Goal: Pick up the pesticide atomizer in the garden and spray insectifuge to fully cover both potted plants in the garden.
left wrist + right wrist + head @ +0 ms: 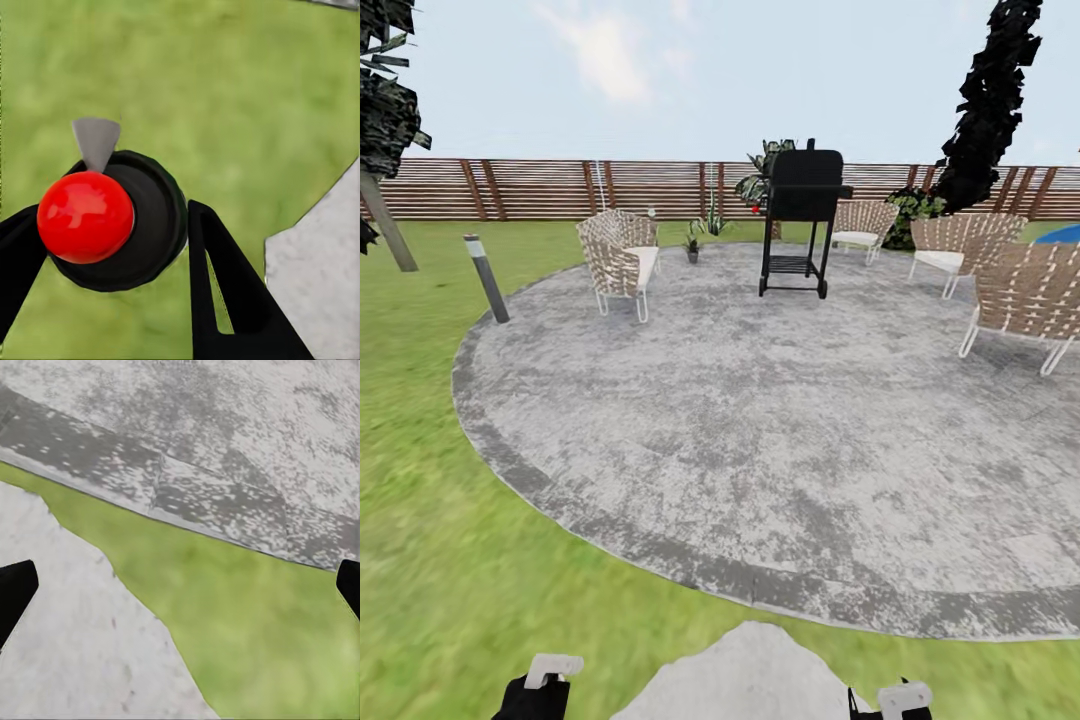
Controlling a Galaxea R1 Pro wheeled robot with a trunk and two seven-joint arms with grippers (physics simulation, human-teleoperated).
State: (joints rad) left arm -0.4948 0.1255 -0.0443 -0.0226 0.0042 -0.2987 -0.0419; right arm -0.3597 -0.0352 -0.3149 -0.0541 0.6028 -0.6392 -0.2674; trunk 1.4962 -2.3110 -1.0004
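pesticide atomizer (112, 221) unlabelled, left gripper (112, 277) clamping it

A black wheeled barbecue grill (803, 220) stands upper centre on the round grey stone patio (780, 430), woven wicker chairs (622, 262) left and right, slatted wooden fence (540, 188) behind.

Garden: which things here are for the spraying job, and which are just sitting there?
For the job: pesticide atomizer, held in the left gripper; small potted plant, probably.
Just there: grill, chairs, lamp post.
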